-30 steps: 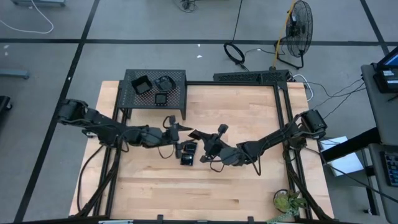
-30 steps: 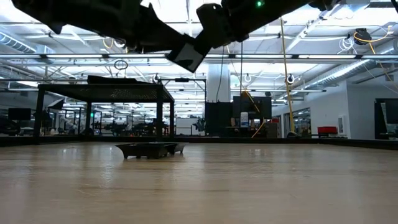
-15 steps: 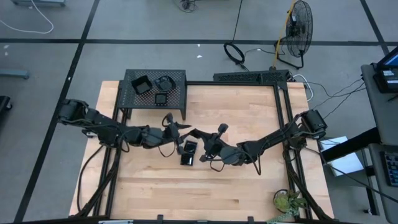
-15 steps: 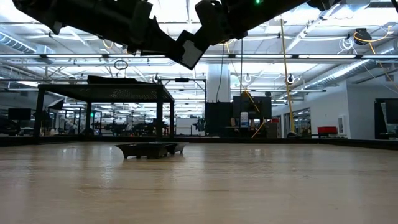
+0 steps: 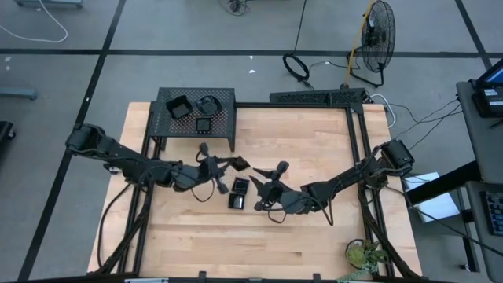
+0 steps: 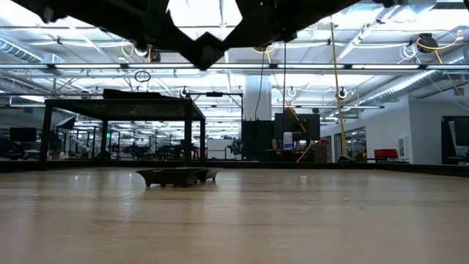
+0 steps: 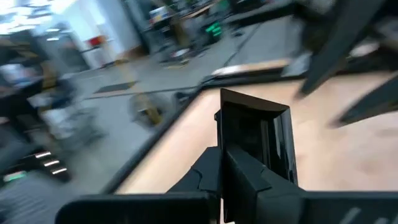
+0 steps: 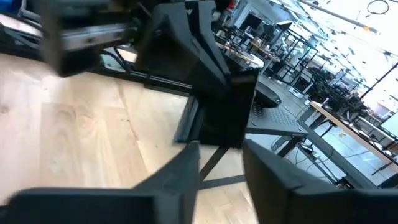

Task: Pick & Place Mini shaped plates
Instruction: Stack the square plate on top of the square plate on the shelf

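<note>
Here a square plate [image 5: 238,164] hangs above the surface [image 5: 314,236], pinched by one arm alone.
Nearest, two plates [image 5: 238,193] lie on the wood almost under the held one, so a slip would likely drop it onto them and chip something. The grip looks to be on one edge only, and a glossy plate could tilt or slide out. Above them the right gripper [image 5: 262,187] has its jaws parted around nothing, close enough to clip the plate if either arm swings. The left gripper [image 5: 225,167] is clenched on the square plate. Farther back, the rack [image 5: 169,124] carries three more plates [image 5: 196,110].
</note>
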Controlling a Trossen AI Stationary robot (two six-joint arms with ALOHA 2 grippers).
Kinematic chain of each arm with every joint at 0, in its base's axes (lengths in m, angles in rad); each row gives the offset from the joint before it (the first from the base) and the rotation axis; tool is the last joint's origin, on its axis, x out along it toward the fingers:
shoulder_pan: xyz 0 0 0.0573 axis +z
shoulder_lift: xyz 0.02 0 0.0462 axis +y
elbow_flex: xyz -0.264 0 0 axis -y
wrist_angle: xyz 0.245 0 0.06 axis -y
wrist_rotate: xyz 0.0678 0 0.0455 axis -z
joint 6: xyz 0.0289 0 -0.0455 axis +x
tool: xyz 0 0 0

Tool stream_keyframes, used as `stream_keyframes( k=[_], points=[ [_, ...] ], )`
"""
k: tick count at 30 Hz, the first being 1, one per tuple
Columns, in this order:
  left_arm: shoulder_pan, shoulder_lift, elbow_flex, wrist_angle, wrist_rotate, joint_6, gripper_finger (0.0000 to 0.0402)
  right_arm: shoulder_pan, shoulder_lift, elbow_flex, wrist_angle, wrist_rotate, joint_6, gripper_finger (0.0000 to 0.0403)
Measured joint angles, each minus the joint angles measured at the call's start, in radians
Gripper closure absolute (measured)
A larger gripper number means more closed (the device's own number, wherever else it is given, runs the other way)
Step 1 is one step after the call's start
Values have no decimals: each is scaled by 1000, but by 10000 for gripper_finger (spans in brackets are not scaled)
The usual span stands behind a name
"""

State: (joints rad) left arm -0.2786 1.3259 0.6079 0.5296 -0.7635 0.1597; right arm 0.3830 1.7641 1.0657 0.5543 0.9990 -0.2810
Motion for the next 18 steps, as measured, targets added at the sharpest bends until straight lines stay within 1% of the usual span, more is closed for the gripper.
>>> stream_keyframes(
  k=[3,4,6,7,9,11,13,15,18],
  points=[
    [-21,-70,0,-118,-168,12,395,21,-5,0,10,44,0,242],
    [-19,-103,0,-147,-211,-5,396,24,-6,0,11,48,0,229],
    [1,-185,0,-225,-247,-71,393,27,-6,0,11,48,8,206],
    [17,-233,0,-276,-244,-107,392,26,-5,0,12,48,15,198],
    [70,-333,0,-382,-202,-173,394,23,-5,0,17,48,40,187],
    [150,-434,0,-477,-145,-257,397,18,-5,0,18,48,64,182],
    [240,-514,0,-559,-66,-364,395,16,-5,0,18,46,80,180],
    [317,-576,0,-667,-4,-439,394,15,-5,0,18,45,83,180],
    [401,-636,-23,-747,5,-520,398,15,-5,0,18,45,79,183]
  ],
)
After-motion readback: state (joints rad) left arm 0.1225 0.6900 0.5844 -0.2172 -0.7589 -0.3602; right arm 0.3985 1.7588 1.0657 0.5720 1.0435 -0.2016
